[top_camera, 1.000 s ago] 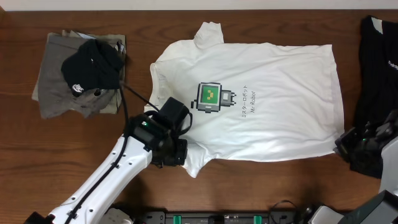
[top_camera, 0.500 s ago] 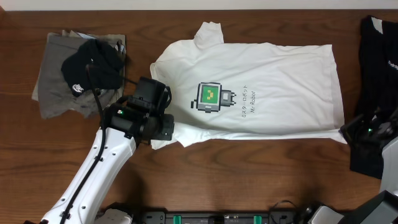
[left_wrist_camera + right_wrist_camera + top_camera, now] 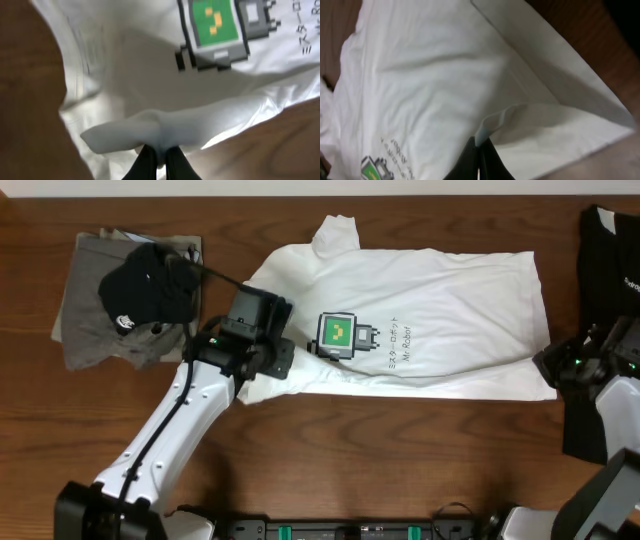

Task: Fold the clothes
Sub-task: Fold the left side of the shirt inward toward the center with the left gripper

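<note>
A white T-shirt with a green pixel-robot print lies on the wooden table, its near edge folded up over the body. My left gripper is shut on the shirt's lower left edge, just left of the print; the left wrist view shows the fabric pinched between my fingers. My right gripper is shut on the shirt's lower right edge; the right wrist view shows a fold of cloth held in my fingers.
A folded grey-olive garment with a black garment on top lies at the far left. Another black garment lies at the right edge.
Both grippers have carried the shirt's near edge away from the table front, over the shirt body. The left gripper moved up towards the print.
</note>
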`<action>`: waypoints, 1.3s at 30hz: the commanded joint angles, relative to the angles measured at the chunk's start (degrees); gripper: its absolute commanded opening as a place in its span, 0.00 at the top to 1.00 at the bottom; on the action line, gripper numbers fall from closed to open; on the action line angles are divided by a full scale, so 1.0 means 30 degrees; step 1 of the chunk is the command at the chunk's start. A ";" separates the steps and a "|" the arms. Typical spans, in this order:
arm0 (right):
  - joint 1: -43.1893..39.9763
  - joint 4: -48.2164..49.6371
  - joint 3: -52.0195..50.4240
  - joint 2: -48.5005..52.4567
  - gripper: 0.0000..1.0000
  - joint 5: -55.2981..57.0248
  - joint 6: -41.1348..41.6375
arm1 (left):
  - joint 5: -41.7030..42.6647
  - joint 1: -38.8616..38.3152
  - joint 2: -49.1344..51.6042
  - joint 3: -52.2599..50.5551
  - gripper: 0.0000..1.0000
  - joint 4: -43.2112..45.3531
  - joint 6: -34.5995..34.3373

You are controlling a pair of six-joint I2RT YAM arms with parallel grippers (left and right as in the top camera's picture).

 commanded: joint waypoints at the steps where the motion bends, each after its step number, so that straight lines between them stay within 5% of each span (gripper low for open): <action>1: 0.0146 0.0459 0.0328 0.0583 0.99 0.0291 0.0925 | -0.0707 0.0226 0.0503 0.0415 0.94 0.0750 0.0896; 14: 0.0168 0.1698 0.0328 0.1537 0.99 0.1282 0.1064 | -0.0852 0.0954 0.2492 0.0415 0.94 0.4794 0.0729; 28: 0.0335 0.3198 0.0328 0.1858 0.96 0.1282 0.1064 | -0.0852 0.0954 0.3512 0.0415 0.93 0.5297 0.0656; 29: 0.0335 0.3344 0.0328 0.1858 0.71 0.1282 0.1064 | -0.0860 0.0954 0.3555 0.0415 0.90 0.5377 0.0656; 30: 0.0328 0.3621 0.0328 0.1858 0.52 0.1275 0.0976 | -0.0918 0.0954 0.3548 0.0423 0.73 0.5544 0.0648; 31: 0.0284 0.3752 0.0335 0.1851 0.44 0.1275 0.0838 | -0.1209 0.0962 0.3497 0.0532 0.55 0.5544 0.0372; 34: -0.0015 0.3942 0.0452 0.1851 0.41 0.0466 0.0597 | -0.1843 0.1260 0.3264 0.1552 0.19 0.4626 -0.0204; 39: -0.0444 0.3111 0.1290 0.1719 0.41 -0.1792 -0.1027 | -0.1836 0.2237 0.2754 0.4954 0.12 0.0444 -0.0197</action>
